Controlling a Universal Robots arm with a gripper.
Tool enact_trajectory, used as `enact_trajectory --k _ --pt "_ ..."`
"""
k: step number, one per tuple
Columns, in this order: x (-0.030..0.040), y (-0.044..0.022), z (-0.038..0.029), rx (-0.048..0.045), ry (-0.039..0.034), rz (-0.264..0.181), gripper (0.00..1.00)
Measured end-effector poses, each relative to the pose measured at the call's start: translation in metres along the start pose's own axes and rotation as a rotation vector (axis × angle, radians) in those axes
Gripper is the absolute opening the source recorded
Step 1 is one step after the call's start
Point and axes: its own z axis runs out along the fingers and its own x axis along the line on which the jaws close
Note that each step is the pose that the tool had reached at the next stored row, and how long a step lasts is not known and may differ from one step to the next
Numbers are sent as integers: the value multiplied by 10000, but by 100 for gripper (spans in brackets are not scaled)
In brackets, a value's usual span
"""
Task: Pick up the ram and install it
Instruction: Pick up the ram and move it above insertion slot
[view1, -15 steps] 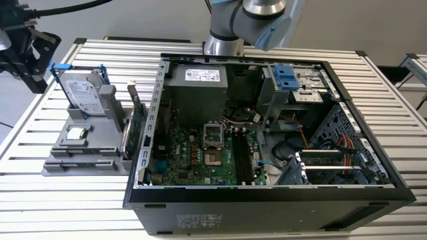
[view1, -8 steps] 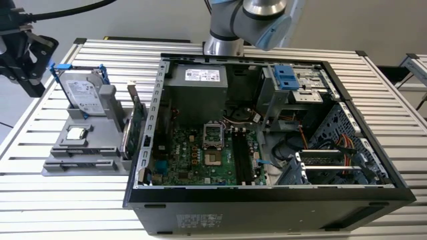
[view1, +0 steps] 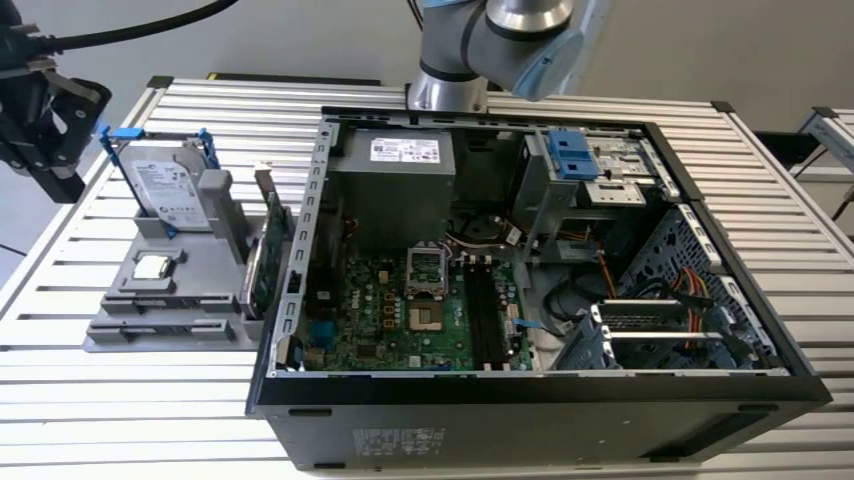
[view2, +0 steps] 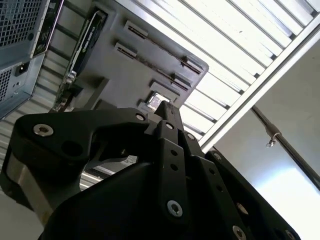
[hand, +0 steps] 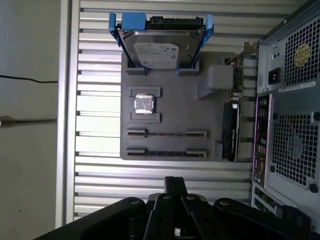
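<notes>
The matte black gripper (hand: 175, 181) is pinched closed, empty. The ram (hand: 166, 134), a thin strip, sits edgewise in a grey tray (hand: 175, 115).

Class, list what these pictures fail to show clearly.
Second wrist view: the gripper hides part of the grey tray.
First wrist view: the ram sits edge-on in the tray, its faces unseen.
Exterior view: the gripper is cut off by the left edge.

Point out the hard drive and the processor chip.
Silver hard drive in blue frame (hand: 156, 50): first wrist view, its metal top face.
Small square silver processor chip (hand: 144, 104): first wrist view, its centre.
</notes>
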Motion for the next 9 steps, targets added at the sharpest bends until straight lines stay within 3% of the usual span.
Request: enact_trajectory --k 9 --pt "-7 -18 0 -2 -4 62 0"
